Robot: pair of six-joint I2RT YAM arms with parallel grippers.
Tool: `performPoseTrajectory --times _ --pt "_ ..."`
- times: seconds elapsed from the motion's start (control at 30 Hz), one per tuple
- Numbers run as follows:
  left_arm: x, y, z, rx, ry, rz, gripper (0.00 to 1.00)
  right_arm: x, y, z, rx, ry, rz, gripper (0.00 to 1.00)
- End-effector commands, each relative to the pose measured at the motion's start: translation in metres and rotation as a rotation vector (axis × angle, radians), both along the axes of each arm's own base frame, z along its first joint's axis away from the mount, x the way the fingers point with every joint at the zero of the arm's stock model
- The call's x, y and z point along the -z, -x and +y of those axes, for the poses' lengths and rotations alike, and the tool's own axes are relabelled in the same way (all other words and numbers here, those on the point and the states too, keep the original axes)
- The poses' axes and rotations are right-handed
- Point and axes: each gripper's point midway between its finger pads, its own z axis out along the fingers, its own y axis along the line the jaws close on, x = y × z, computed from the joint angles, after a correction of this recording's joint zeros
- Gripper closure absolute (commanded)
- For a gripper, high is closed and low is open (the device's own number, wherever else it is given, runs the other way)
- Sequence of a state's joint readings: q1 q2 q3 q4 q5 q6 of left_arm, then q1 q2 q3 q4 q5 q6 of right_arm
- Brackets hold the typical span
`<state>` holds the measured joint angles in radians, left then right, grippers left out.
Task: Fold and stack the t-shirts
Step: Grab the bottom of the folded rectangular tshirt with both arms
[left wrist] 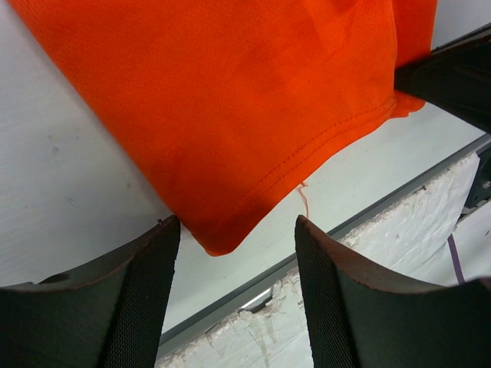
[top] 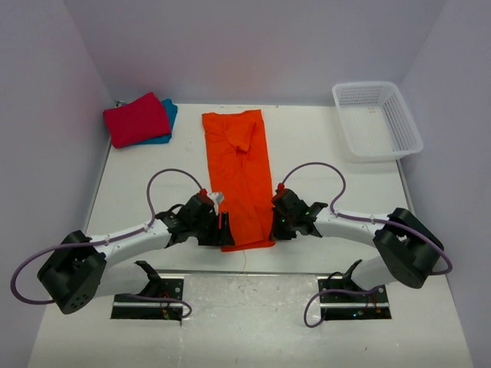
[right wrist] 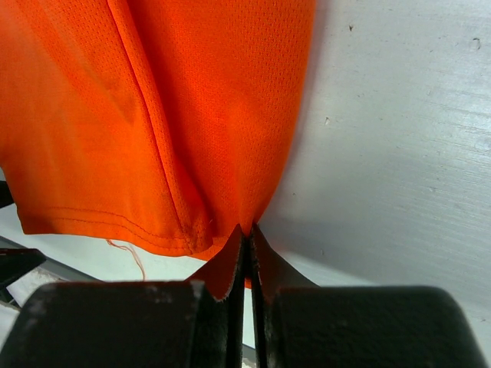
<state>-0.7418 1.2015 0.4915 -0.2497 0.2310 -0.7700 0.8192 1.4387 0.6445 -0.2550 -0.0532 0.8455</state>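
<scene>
White tabletop (top: 322,153) between lavender walls bears the orange t-shirt (top: 239,180), folded into a long strip down the middle. Both arms lie low, reaching in from 8 and 4 o'clock to its near hem. There the left gripper (left wrist: 238,230) stands spread astride one corner, while the right gripper (right wrist: 247,234) is pressed together, pinching the other. At 10 o'clock the red t-shirt (top: 136,119) lies on the teal t-shirt (top: 169,115); at 2 o'clock sits a white lattice basket (top: 403,123).

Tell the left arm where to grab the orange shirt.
Take the near left hem corner of the orange t-shirt, coming in low from the table's near edge. That corner lies flat inside the open left gripper; the right gripper pinches the other corner.
</scene>
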Motion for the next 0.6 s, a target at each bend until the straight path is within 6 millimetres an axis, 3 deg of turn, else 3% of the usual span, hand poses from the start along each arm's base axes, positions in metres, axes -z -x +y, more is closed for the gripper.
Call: performPoseTrajectory --times 0.0,0.4,0.57 --pt "0.003 0.001 -0.006 -0.015 0.019 0.005 0.37 -0.001 0.005 -0.002 -0.004 0.003 0.006 1.00" --pt "0.014 -0.003 -0.005 -0.039 -0.010 0.012 0.41 0.001 0.008 -0.003 -0.012 0.005 0.010 1.00" --pt "0.014 -0.003 -0.004 -0.041 -0.016 0.011 0.48 0.001 0.008 -0.002 -0.015 0.001 0.010 1.00"
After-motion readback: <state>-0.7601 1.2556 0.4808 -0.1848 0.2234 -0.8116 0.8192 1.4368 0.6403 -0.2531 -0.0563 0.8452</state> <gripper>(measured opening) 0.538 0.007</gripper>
